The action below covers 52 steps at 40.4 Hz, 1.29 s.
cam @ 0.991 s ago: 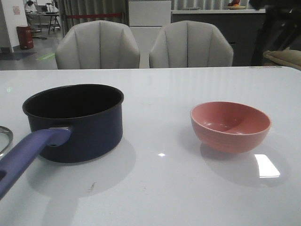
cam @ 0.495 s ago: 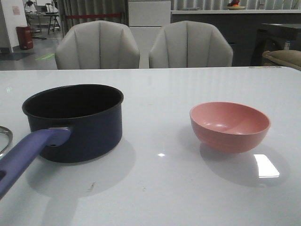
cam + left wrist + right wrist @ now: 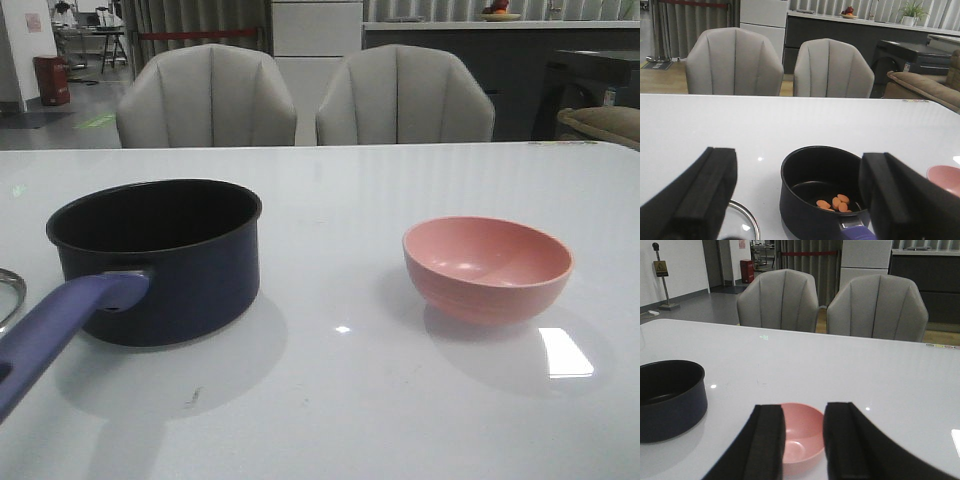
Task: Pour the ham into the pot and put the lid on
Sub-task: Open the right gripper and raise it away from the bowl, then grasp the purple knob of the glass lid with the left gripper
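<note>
The dark navy pot (image 3: 155,262) with its purple-blue handle (image 3: 60,322) stands on the left of the white table. Several orange ham pieces (image 3: 835,202) lie on the pot's black bottom (image 3: 815,186). The glass lid (image 3: 742,227) lies flat on the table to the left of the pot; only its metal rim (image 3: 10,295) shows in the front view. My left gripper (image 3: 797,167) is open and empty, hovering short of the pot. My right gripper (image 3: 804,412) is open and empty above the empty pink bowl (image 3: 802,440). Neither gripper shows in the front view.
The pink bowl (image 3: 488,268) sits upright on the right of the table, well apart from the pot (image 3: 670,400). Two grey chairs (image 3: 300,95) stand behind the table's far edge.
A dark shape at the upper right of the front view has left the picture. Pot, bowl and lid rim stay where they were.
</note>
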Tool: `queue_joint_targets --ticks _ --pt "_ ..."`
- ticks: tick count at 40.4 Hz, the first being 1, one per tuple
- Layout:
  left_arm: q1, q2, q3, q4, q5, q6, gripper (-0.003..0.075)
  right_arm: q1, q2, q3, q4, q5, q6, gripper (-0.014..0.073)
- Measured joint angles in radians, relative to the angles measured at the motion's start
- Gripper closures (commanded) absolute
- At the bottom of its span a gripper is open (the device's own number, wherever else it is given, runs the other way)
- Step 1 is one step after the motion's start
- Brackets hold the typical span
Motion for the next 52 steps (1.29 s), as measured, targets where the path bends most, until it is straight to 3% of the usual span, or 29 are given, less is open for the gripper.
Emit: queue_joint_targets --ticks 5,8,10,11,14,26,43,52 --pt "0.0 0.0 0.0 0.0 0.0 0.0 0.0171 0.0 -0.036 0.06 0.0 0.0 0.0 0.0274" --pt "0.0 0.0 0.0 0.0 0.0 0.0 0.0171 0.0 -0.037 0.084 0.0 0.002 0.0 0.0346" --pt "0.0 0.0 0.0 0.0 0.0 0.0 0.0171 0.0 -0.038 0.092 0.0 0.004 0.0 0.0466" --pt "0.0 0.0 0.0 0.0 0.0 0.0 0.017 0.0 -0.038 0.093 0.0 0.004 0.0 0.047" --pt "0.0 0.0 0.0 0.0 0.0 0.0 0.017 0.0 -0.041 0.096 0.0 0.004 0.0 0.0436" --pt "0.0 0.076 -0.07 0.074 0.078 0.0 0.0165 0.0 -0.041 0.096 0.001 0.004 0.0 0.0436" --pt "0.013 0.539 -0.297 0.112 0.213 -0.018 0.0092 0.0 -0.041 0.096 0.002 0.004 0.0 0.0436" --pt "0.147 0.783 -0.402 0.089 0.253 -0.059 0.0092 0.0 -0.041 0.096 0.002 0.004 0.0 0.0436"
